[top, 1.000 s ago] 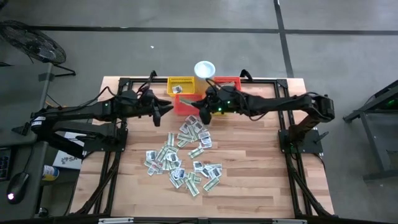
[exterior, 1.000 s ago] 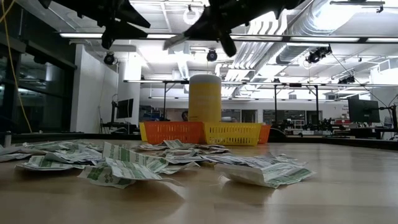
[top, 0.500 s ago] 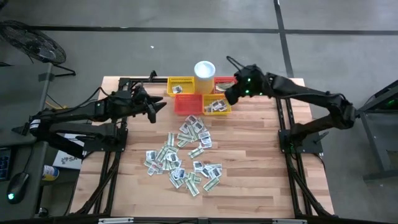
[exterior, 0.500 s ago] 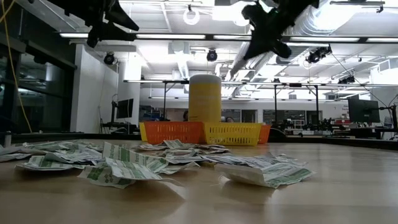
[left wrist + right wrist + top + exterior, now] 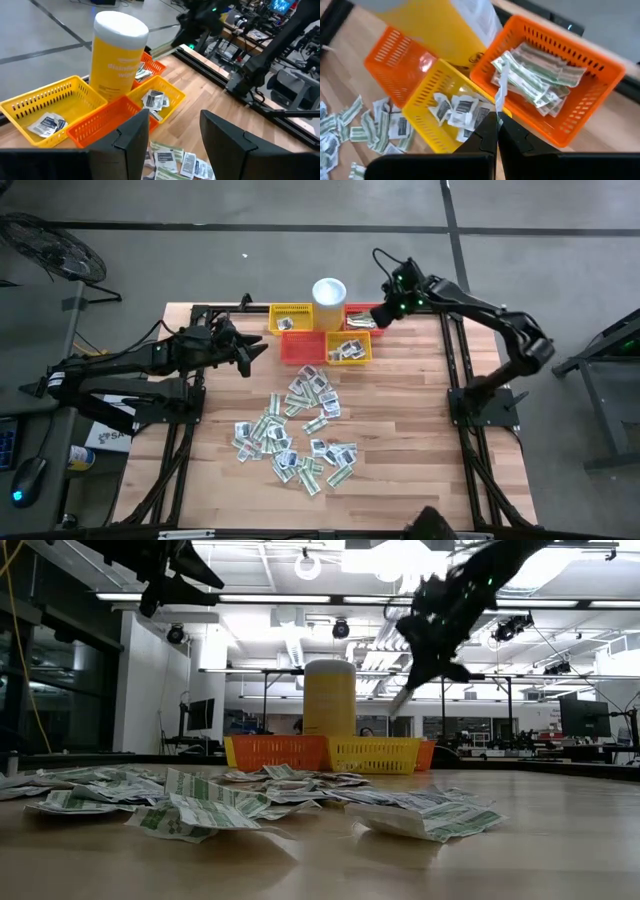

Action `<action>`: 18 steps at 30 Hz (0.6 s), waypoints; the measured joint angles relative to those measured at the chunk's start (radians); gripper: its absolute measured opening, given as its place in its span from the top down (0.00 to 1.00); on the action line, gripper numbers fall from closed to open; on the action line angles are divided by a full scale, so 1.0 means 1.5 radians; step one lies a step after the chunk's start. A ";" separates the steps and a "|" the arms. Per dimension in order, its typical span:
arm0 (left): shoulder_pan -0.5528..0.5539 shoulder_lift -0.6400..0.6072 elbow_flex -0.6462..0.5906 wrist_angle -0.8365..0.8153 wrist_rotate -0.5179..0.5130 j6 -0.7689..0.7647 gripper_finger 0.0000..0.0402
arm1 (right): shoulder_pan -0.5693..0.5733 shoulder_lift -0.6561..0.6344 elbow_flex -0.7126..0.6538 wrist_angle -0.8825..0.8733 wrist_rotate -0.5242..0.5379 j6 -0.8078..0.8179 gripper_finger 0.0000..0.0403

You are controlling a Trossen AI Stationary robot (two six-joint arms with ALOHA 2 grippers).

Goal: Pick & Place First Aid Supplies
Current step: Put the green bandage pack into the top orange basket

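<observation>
Many first aid supplies, small flat sachets [image 5: 300, 430], lie in a loose pile mid-table. At the far edge stand four mesh baskets: yellow [image 5: 291, 318], red-orange [image 5: 301, 348], yellow [image 5: 347, 350] and orange [image 5: 560, 47], each holding sachets except the red-orange one. My right gripper [image 5: 378, 320] hangs over the orange basket, shut on one sachet [image 5: 501, 92]. My left gripper [image 5: 172, 135] stands open and bare, raised left of the baskets. My right gripper pinches one end of a sachet [image 5: 498, 112] between its two fingertips, slanting down from above. The sachet shows edge-on and sticks out past the fingertips. In the low view it hangs below them [image 5: 400, 700], clear of the baskets.
A yellow canister with a white lid [image 5: 329, 291] stands upright between the baskets. A black frame runs along the table's far and side edges [image 5: 455, 360]. Bare wood lies right of the pile [image 5: 410, 430].
My right gripper has swung from over the middle baskets toward the table's far right corner with the sachet, tipping to point more steeply down, and now hangs over the orange basket. My left gripper has drawn back a little toward the table's left edge.
</observation>
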 joint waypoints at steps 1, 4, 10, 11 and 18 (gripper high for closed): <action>0.000 0.000 0.000 0.000 0.000 -0.004 0.56 | -0.009 0.015 0.000 0.010 -0.023 0.000 1.00; 0.000 0.000 0.000 0.001 0.000 -0.014 0.56 | -0.024 0.059 0.000 0.044 -0.070 0.004 1.00; 0.000 0.000 0.000 0.001 -0.003 -0.040 0.56 | -0.035 0.113 0.000 0.138 -0.078 0.063 1.00; 0.000 0.000 0.000 0.001 -0.003 -0.043 0.56 | -0.038 0.119 0.000 0.147 -0.078 0.071 1.00; 0.000 0.000 0.000 0.000 -0.004 -0.064 0.56 | -0.047 0.156 0.000 0.154 -0.078 0.077 1.00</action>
